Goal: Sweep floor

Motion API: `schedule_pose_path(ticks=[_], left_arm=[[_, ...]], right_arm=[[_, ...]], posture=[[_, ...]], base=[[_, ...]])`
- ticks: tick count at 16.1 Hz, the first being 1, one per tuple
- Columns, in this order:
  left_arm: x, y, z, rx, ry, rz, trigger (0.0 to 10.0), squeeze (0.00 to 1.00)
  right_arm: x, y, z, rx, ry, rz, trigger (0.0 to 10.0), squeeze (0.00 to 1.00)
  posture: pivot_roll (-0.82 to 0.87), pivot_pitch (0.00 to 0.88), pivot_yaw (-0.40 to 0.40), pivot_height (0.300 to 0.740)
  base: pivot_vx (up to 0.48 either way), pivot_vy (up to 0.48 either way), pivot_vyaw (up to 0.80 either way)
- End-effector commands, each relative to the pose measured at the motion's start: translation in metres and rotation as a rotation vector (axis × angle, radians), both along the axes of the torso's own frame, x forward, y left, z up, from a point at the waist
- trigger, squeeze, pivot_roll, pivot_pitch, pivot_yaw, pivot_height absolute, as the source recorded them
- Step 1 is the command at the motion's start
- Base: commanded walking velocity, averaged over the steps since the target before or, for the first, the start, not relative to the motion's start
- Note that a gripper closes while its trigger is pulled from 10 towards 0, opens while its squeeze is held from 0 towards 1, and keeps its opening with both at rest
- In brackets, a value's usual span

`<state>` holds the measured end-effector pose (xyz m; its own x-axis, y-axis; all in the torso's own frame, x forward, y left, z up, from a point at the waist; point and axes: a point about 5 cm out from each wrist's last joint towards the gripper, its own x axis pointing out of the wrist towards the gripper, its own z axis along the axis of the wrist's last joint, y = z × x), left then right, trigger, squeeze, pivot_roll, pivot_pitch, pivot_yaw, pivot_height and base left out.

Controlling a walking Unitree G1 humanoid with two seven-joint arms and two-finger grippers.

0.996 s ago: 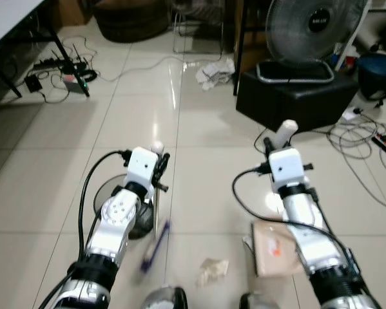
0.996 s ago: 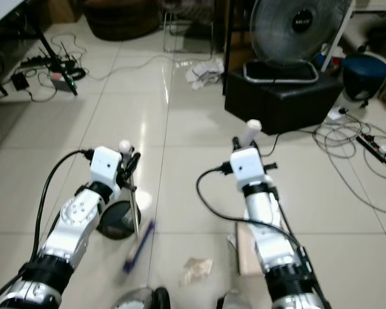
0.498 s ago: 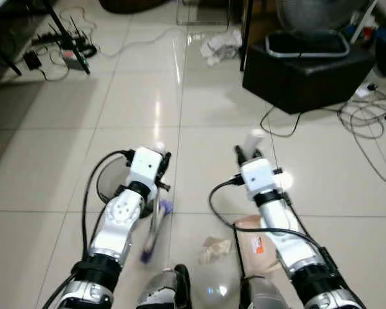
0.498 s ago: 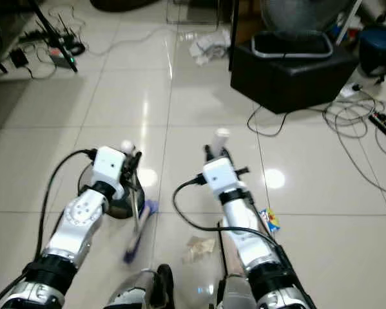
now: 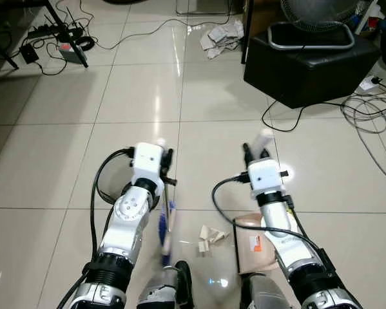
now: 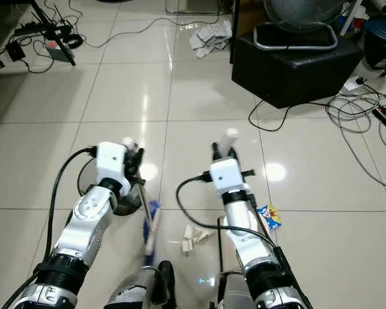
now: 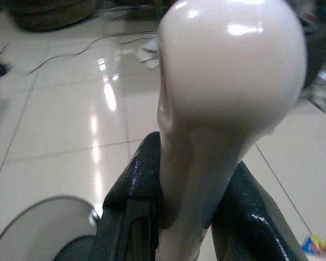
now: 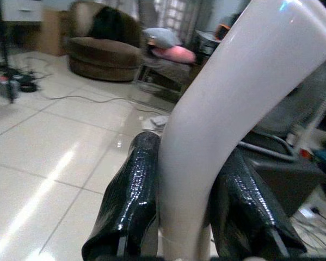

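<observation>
Both of our hands are clenched on pale handles: our left hand (image 5: 159, 154) is gripping the rounded knob end of the broom handle (image 7: 228, 92), with the black fingers (image 7: 135, 212) pressing on either side of its neck, and our right hand (image 6: 223, 151) is gripping the curved white dustpan handle (image 8: 233, 119) the same way. We are holding both handles upright and in front of us, so the working ends are reaching the floor (image 5: 64, 161) close to our feet. Below the left hand, the thin rod is running down to the blue broom head (image 5: 164, 232), which is lying on the tiles just beside the crumpled paper scraps (image 5: 209, 237). Below the right arm, the tan dustpan (image 5: 254, 248) is resting flat on the floor on the other side of those scraps, so we judge the broom is placed to push them toward it. A small colourful wrapper (image 6: 269, 217) is lying just beside the right arm. Farther out, more crumpled paper (image 5: 221, 37) is sitting near the black box (image 5: 308, 67) carrying a fan (image 5: 315, 9), and cables (image 5: 366, 109) are trailing across the tiles, which the broom could snag on.
</observation>
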<state>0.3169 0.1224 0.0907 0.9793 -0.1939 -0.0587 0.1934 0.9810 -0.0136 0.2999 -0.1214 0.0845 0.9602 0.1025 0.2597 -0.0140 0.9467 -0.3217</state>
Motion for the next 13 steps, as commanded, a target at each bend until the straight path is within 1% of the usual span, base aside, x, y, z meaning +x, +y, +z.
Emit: schedule_pose_path(ticks=[1, 3, 4, 5, 6, 7, 9, 10, 12, 13], left_arm=[[-0.006, -0.001, -0.017, -0.127, 0.119, 0.053, 10.0, 0.00], [-0.002, 0.002, -0.013, -0.205, 0.119, 0.101, 10.0, 0.00], [0.001, 0.001, -0.008, -0.242, 0.100, 0.106, 10.0, 0.00], [0.003, -0.004, -0.001, -0.282, 0.071, 0.076, 10.0, 0.00], [0.003, -0.006, 0.001, -0.292, 0.062, 0.062, 10.0, 0.00], [0.003, -0.011, 0.005, -0.310, 0.049, 0.020, 10.0, 0.00], [0.002, -0.017, 0.010, -0.317, 0.041, -0.053, 10.0, 0.00], [0.002, -0.021, 0.012, -0.319, 0.041, -0.108, 10.0, 0.00], [-0.002, -0.027, 0.018, -0.296, 0.018, -0.248, 10.0, 0.00], [-0.003, -0.029, 0.023, -0.269, -0.006, -0.310, 10.0, 0.00]], right_arm=[[-0.003, 0.001, -0.009, 0.047, 0.039, -0.025, 10.0, 0.00], [-0.003, 0.000, -0.009, 0.062, 0.034, -0.033, 10.0, 0.00], [-0.003, 0.000, -0.008, 0.060, 0.029, -0.033, 10.0, 0.00], [-0.002, -0.001, -0.008, 0.058, 0.025, -0.032, 10.0, 0.00], [-0.002, -0.001, -0.008, 0.058, 0.024, -0.032, 10.0, 0.00], [-0.002, -0.002, -0.007, 0.057, 0.019, -0.034, 10.0, 0.00], [0.001, -0.005, -0.006, 0.055, 0.015, -0.037, 10.0, 0.00], [0.004, -0.007, -0.003, 0.056, 0.004, -0.041, 10.0, 0.00], [0.006, -0.012, 0.003, 0.061, -0.018, -0.049, 10.0, 0.00], [0.008, -0.013, 0.006, 0.053, -0.031, -0.044, 10.0, 0.00]], posture=[[0.09, 0.251, 0.140, 0.740], [0.08, 0.240, 0.141, 0.740], [0.07, 0.231, 0.140, 0.740], [0.07, 0.228, 0.137, 0.740], [0.07, 0.227, 0.136, 0.740], [0.07, 0.226, 0.134, 0.740], [0.07, 0.230, 0.131, 0.740], [0.07, 0.236, 0.131, 0.740], [0.07, 0.215, 0.127, 0.740], [0.07, 0.207, 0.130, 0.740]], base=[[0.000, 0.000, 0.00], [0.000, 0.000, 0.00], [0.000, 0.000, 0.00], [0.000, 0.000, 0.00], [0.000, 0.000, 0.00], [0.000, 0.000, 0.00], [0.000, 0.000, 0.00], [0.000, 0.000, 0.00], [0.000, 0.000, 0.00], [0.000, 0.000, 0.00]])
